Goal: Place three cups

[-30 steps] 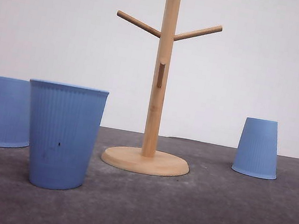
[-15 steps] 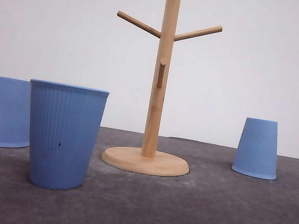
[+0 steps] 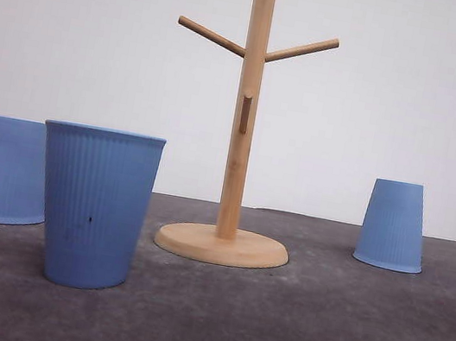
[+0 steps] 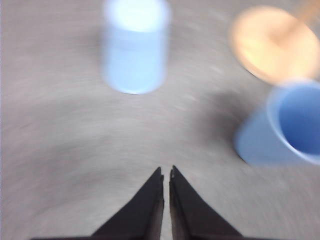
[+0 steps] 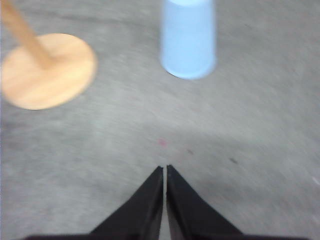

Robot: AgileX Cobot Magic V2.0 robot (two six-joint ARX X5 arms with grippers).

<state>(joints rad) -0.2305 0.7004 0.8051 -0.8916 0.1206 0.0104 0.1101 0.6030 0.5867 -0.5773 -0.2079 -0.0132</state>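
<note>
Grey bench before a white wall carried a wooden stand among three blue cups; left pincer and right pincer were both pressed together, empty.

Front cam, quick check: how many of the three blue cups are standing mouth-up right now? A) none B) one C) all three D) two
B: only the near cup left of the wooden rack stands rim-up; the far-left cup and the right cup sit wide end down, inverted.
</note>
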